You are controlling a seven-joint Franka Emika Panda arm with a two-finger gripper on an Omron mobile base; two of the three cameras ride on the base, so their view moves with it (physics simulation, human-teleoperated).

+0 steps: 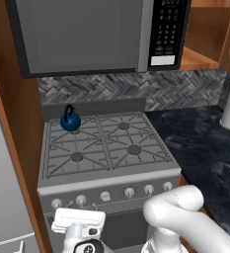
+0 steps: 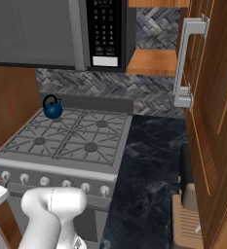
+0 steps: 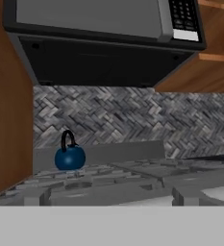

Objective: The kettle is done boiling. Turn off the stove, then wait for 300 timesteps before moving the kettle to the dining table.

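White two-finger gripper [image 1: 79, 221] sits low in front of the grey metal gas stove [image 1: 106, 148], jaws spread wide, holding nothing, just below the row of pale front knobs [image 1: 105, 196]. Looks like step one: stove not yet switched off. Small glossy dark-blue kettle [image 1: 70, 120] with black arched handle sits upright on the back-left burner, under the grey microwave [image 1: 101, 34]. Next move: line up on the right knob and turn it.
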